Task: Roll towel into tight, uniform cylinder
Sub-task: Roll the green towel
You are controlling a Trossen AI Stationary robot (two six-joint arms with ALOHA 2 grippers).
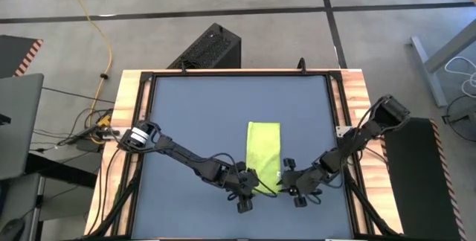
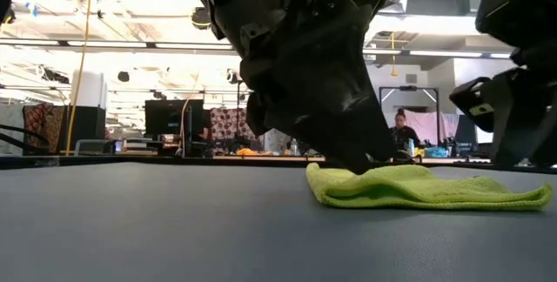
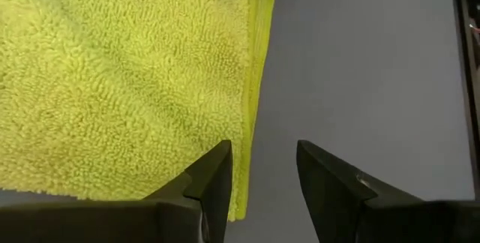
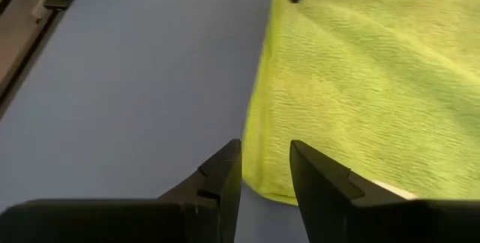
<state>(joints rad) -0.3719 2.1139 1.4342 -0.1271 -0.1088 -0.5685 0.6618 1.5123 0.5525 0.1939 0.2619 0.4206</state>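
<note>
Left tool (image 3: 262, 172) | parted, empty, straddling towel (image 1: 264, 152) corner | right tool (image 4: 264, 169) same | mat (image 1: 201, 114) bare around

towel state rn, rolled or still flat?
Flat, not rolled. The towel lies as a folded strip on the mat; the low view shows stacked layers at its edge, no cylinder.

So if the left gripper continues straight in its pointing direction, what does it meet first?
Probably the towel's side edge: it runs right ahead of the left gripper, whose open jaws straddle it, with bare mat beside. Depth is unclear.
</note>
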